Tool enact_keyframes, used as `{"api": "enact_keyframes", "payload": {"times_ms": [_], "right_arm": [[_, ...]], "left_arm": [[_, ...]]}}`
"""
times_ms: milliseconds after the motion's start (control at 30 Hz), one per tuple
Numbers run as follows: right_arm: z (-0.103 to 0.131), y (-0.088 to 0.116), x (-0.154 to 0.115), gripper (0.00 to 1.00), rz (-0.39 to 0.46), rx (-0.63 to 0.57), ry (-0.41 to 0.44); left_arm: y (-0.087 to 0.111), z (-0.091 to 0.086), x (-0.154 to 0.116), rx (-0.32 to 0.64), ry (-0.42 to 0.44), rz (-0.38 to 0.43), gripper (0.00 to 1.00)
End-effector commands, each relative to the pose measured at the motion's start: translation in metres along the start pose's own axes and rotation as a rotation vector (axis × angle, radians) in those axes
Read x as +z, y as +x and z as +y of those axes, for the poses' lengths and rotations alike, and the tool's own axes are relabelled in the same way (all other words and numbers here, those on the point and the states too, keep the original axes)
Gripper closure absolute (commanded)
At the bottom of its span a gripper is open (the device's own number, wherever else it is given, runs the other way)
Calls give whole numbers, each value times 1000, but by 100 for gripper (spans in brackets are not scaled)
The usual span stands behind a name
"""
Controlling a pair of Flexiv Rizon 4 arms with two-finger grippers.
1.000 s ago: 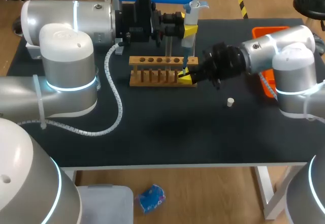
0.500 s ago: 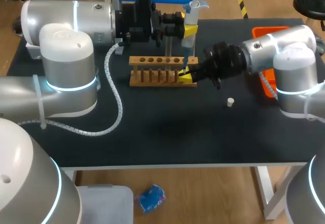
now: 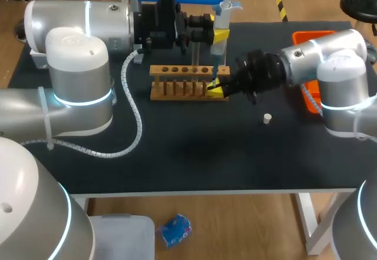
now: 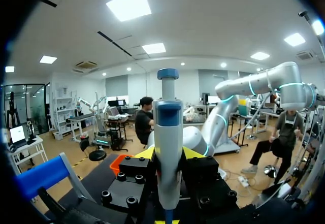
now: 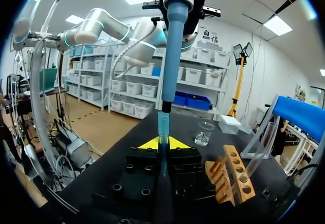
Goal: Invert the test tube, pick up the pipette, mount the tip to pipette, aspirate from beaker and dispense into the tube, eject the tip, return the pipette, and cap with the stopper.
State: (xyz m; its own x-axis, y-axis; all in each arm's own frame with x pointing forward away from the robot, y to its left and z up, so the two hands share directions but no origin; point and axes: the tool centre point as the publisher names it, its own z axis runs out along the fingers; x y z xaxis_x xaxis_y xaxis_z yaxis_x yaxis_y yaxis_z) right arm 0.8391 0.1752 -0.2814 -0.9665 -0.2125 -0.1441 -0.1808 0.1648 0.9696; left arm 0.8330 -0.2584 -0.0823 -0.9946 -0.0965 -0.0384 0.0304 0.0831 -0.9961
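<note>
The left gripper grips the grey-white pipette with a blue plunger, holding it upright over the right end of the pale wooden test-tube rack. The right gripper has its fingers pinched on the translucent blue pipette tip at the pipette's lower end (just beside the rack). The small white stopper lies apart on the black table.

I see my black bench, wooden tube rack standing toward its back, small white stopper lying apart, orange tray by the right edge.
</note>
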Motion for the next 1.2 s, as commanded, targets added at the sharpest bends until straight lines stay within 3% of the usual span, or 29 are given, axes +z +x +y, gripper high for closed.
{"api": "enact_keyframes", "payload": {"times_ms": [33,1200], "right_arm": [[4,0,-1,100,-1,-3,1],[3,4,-2,100,0,4,7]], "left_arm": [[0,0,1,0,1,-1,100],[0,0,1,0,1,-1,100]]}}
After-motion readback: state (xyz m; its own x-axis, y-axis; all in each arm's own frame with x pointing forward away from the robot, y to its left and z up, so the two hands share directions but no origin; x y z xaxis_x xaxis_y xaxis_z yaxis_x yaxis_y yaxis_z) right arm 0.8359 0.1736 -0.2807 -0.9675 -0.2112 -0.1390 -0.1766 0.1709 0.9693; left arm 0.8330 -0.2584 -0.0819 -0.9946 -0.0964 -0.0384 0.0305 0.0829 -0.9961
